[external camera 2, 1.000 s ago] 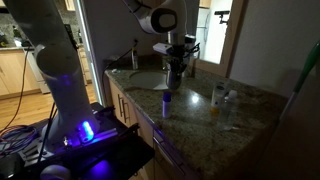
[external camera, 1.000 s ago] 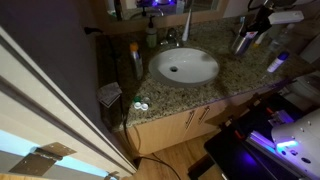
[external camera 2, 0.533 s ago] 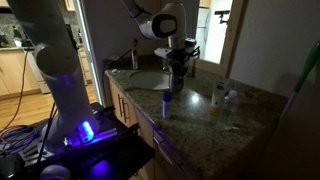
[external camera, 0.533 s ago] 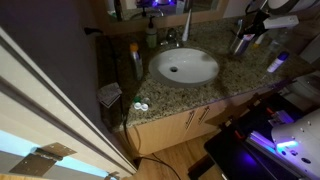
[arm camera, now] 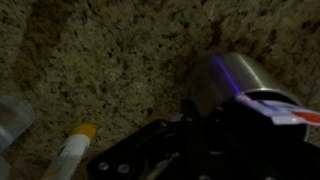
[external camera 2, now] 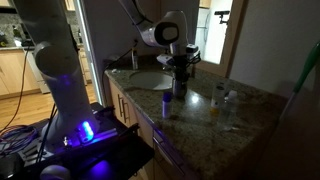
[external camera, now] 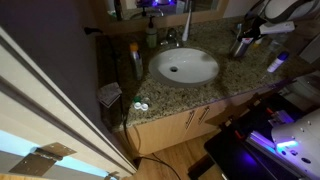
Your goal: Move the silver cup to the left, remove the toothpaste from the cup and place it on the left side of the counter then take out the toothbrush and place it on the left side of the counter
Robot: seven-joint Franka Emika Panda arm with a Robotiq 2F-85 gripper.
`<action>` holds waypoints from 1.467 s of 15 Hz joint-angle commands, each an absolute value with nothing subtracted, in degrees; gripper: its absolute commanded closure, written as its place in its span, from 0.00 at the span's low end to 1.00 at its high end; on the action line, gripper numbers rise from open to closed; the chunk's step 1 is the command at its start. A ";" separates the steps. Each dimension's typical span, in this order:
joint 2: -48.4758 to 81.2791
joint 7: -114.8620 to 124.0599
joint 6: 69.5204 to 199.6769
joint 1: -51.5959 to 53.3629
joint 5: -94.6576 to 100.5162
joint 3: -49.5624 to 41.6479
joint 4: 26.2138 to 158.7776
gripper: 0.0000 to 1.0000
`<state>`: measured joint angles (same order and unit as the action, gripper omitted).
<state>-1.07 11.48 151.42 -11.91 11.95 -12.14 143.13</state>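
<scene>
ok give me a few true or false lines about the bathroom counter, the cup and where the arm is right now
1. The small dark-grey shiny metal cup stands on the speckled granite counter. True.
2. The tall amber bottle lies inside the white oval sink basin. False: it stands upright on the counter beside the basin.
3. The gripper hangs over the basin. False: it is at the cup, off to one side of the basin.
4. The green soap bottle stands behind the basin, near the chrome tap. True.
</scene>
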 commanded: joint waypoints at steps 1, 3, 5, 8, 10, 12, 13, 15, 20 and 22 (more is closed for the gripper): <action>-0.53 10.65 150.23 -12.66 10.73 -12.75 142.69 0.67; -3.21 9.66 148.30 -12.64 10.57 -12.99 143.20 0.54; -6.30 8.73 146.81 -12.71 10.66 -13.03 143.62 0.40; -11.67 6.75 143.57 -12.77 9.92 -12.83 144.14 0.19; -15.17 4.63 141.11 -12.93 9.49 -12.97 144.26 0.06; -18.11 3.11 138.44 -12.84 8.34 -13.08 143.91 0.00; -19.62 2.04 137.25 -12.75 7.74 -13.22 143.81 0.00; -22.44 0.72 132.56 -12.73 6.45 -13.20 142.89 0.00; -22.88 -6.20 131.71 -11.59 5.73 -13.83 142.32 0.00; -21.03 -11.94 131.84 -9.72 5.27 -14.08 141.79 0.00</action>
<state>-23.69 -4.59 131.63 -11.74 6.12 -13.39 142.68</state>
